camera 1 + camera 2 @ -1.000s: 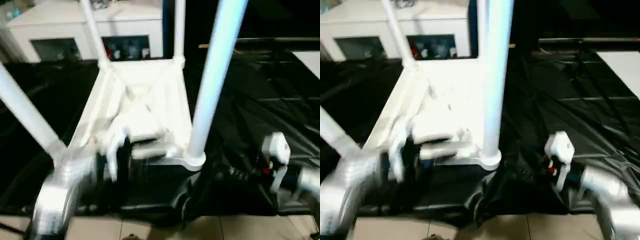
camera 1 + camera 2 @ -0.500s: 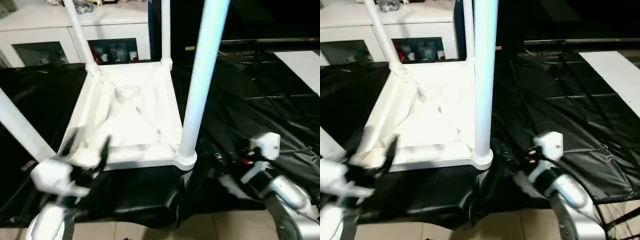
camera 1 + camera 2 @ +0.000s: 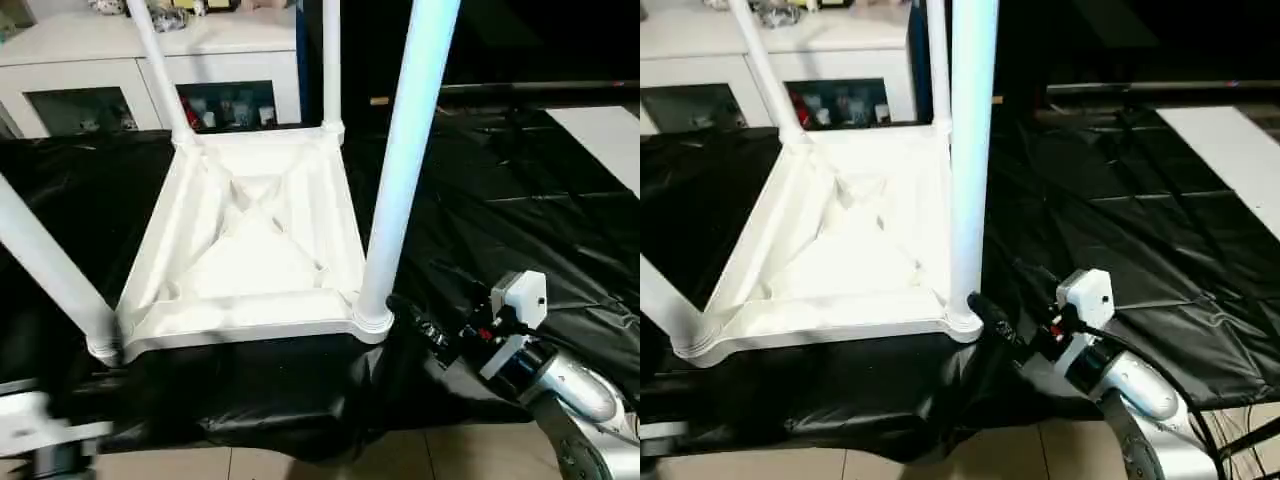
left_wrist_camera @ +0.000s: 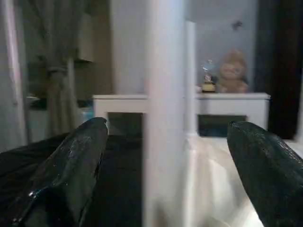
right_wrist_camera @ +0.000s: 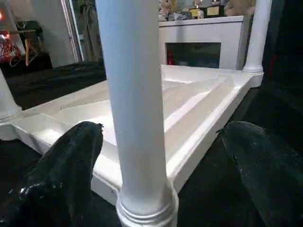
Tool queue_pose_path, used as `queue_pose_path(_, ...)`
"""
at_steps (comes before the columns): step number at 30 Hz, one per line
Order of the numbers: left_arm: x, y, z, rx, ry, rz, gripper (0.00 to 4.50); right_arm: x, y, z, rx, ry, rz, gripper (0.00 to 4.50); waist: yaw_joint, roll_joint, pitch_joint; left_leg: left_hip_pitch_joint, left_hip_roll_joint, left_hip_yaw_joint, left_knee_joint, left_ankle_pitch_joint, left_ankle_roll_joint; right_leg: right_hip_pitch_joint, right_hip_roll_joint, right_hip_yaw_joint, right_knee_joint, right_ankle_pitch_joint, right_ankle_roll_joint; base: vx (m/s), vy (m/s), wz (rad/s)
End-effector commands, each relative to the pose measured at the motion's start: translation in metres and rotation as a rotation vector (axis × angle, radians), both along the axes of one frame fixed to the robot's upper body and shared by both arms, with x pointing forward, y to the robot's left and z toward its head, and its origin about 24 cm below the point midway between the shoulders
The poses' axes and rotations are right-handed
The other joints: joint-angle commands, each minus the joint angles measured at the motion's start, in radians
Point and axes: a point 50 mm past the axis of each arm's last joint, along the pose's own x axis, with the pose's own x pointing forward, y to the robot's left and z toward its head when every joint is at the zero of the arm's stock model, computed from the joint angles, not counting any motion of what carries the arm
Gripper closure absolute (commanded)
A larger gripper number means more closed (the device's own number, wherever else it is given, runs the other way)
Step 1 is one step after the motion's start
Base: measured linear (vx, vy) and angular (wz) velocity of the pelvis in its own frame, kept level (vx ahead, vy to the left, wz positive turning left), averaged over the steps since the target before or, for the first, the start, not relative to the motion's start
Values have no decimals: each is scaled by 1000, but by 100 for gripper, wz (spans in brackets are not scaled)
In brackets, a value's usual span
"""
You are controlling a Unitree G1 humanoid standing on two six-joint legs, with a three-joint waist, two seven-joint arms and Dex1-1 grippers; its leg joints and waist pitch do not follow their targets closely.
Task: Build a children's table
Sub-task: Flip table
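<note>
The children's table [image 3: 250,240] lies upside down on a black cloth, its X-ribbed underside facing up. Four white legs stand in its corner sockets. The near right leg [image 3: 405,160] rises thick and close, and the near left leg [image 3: 50,270] slants off the picture's edge. My right gripper [image 5: 161,130] is open, with its black fingers [image 3: 990,315] low on either side of the near right leg's base and apart from it. My left gripper [image 4: 165,125] is open too, with a white leg [image 4: 163,118] standing beyond its spread fingers. The left arm [image 3: 40,440] blurs at the near left corner.
A white cabinet with glass doors [image 3: 100,60] stands behind the table, with plush toys [image 4: 232,71] on top. The black cloth [image 3: 500,200] spreads wrinkled to the right, up to a white surface [image 3: 610,130]. Tiled floor [image 3: 330,460] lies along the cloth's near edge.
My left gripper has drawn back from the table's near edge, to the left. My right gripper has come in closer to the near right leg's base.
</note>
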Motion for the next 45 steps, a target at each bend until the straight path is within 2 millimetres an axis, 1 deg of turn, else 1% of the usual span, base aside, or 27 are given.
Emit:
queue_pose_path(1,3,14,-1,-30,-3,57,9,3,6,3,-6,-11,5,0,1,-2,-21,9,36,-30,-84,-425,0,10,-68,43,-112,-510,-19,0,0,0)
queue_pose_path(3,10,21,-1,-48,4,56,9,4,8,3,2,-9,7,0,1,-2,-22,10,33,-30,-84,-422,-2,8,-65,44,-111,-499,-16,0,0,0)
queue_pose_path(4,14,23,1,-52,-2,60,9,4,8,4,3,-11,8,0,3,-1,-24,7,36,-33,-87,-412,-4,13,-68,44,-105,-468,-20,0,0,0)
queue_pose_path(6,28,24,4,-65,13,-52,9,4,9,4,9,-14,12,0,7,-2,-25,10,36,-31,-86,-410,-5,10,-69,47,-103,-455,-30,0,0,0)
queue_pose_path(7,38,27,8,-80,27,-112,9,5,9,4,9,-15,11,0,9,4,-27,10,35,-32,-86,-403,-9,11,-69,48,-98,-440,-35,0,0,0)
queue_pose_path(8,39,28,9,-77,26,-113,9,5,9,4,9,-15,11,0,10,4,-29,11,34,-31,-86,-399,-9,9,-67,48,-97,-428,-39,0,0,0)
queue_pose_path(10,47,31,14,-79,36,-161,9,7,10,4,7,-16,11,0,11,6,-30,7,40,-32,-89,-376,-10,17,-69,48,-89,-356,-62,0,0,0)
queue_pose_path(13,60,33,23,-26,48,-229,9,10,12,5,9,-22,9,0,14,6,-37,5,37,-30,-85,-338,-6,23,-69,48,-79,-283,-86,0,0,0)
queue_pose_path(15,67,34,29,-6,57,-259,9,12,14,5,9,-26,6,0,14,13,-40,7,37,-30,-83,-319,-8,23,-68,48,-73,-241,-98,0,0,0)
queue_pose_path(17,70,34,30,19,84,-272,9,13,16,5,8,-30,5,0,14,14,-42,8,38,-28,-81,-294,-6,24,-68,48,-67,-178,-119,0,0,0)
queue_pose_path(19,71,36,28,31,140,-265,9,12,18,4,11,-30,8,0,17,21,-45,5,38,-28,-79,-271,0,31,-70,46,-61,-133,-133,0,0,0)
queue_pose_path(20,70,36,27,30,149,-258,9,12,19,4,12,-29,8,0,17,20,-45,4,38,-27,-77,-265,3,32,-70,46,-61,-125,-135,0,0,0)
queue_pose_path(21,70,37,27,27,153,-255,9,12,19,4,12,-28,10,0,18,21,-45,4,38,-27,-77,-264,4,31,-71,47,-61,-126,-138,0,0,0)
queue_pose_path(22,68,38,23,3,181,-233,9,10,20,3,15,-20,25,0,20,28,-42,5,38,-25,-77,-280,5,30,-71,46,-64,-160,-138,0,0,0)
queue_pose_path(23,68,38,23,-1,190,-227,9,9,20,3,14,-18,31,0,20,28,-42,5,38,-25,-77,-280,5,30,-71,46,-64,-160,-138,0,0,0)
queue_pose_path(24,67,38,21,-12,200,-220,24,8,21,2,13,-14,43,0,23,25,-37,5,37,-25,-80,-307,4,30,-72,46,-70,-219,-131,0,0,0)
queue_pose_path(25,65,36,20,-34,204,-216,36,5,21,1,14,-5,60,0,25,32,-36,6,38,-27,-81,-320,2,28,-73,47,-73,-260,-123,0,0,0)
queue_pose_path(28,60,28,18,-83,205,-240,53,1,20,-1,9,6,75,0,28,36,-34,8,41,-28,-83,-355,-5,24,-73,48,-79,-309,-116,0,0,0)
queue_pose_path(31,54,24,14,-139,218,-239,83,1,19,-4,5,12,58,0,27,30,-32,4,38,-27,-83,-357,-1,25,-73,48,-82,-332,-107,0,0,0)
queue_pose_path(33,53,21,12,-149,227,-240,97,1,19,-4,5,13,55,0,26,31,-32,3,38,-28,-83,-352,2,24,-73,48,-83,-347,-100,0,0,0)
queue_pose_path(35,52,16,9,-165,246,-246,108,2,20,-5,10,14,51,0,26,22,-32,3,36,-27,-82,-342,8,22,-72,48,-88,-395,-76,0,0,0)
queue_pose_path(36,52,16,9,-165,246,-246,123,2,20,-5,10,14,51,0,29,28,-32,5,37,-28,-82,-339,8,18,-72,49,-90,-408,-69,0,0,0)
queue_pose_path(37,53,16,10,-171,242,-251,136,2,21,-5,11,16,54,0,29,22,-32,6,37,-27,-81,-338,9,17,-71,49,-91,-409,-67,0,0,0)
queue_pose_path(38,55,16,11,-175,244,-255,143,2,21,-5,9,17,59,0,31,25,-33,7,37,-27,-81,-333,8,15,-70,50,-90,-407,-65,0,0,0)
queue_pose_path(39,56,16,12,-179,251,-258,147,2,21,-5,8,18,63,0,32,22,-33,5,36,-27,-82,-330,7,17,-70,49,-90,-401,-63,0,0,0)
queue_pose_path(41,59,18,14,-206,252,-267,177,3,21,-5,6,19,69,0,35,25,-34,5,35,-28,-81,-326,5,16,-70,49,-87,-395,-62,0,0,0)
queue_pose_path(45,59,22,13,-192,287,-286,199,2,21,-7,6,24,77,0,37,25,-35,4,35,-28,-82,-325,5,17,-69,48,-88,-384,-57,0,0,0)
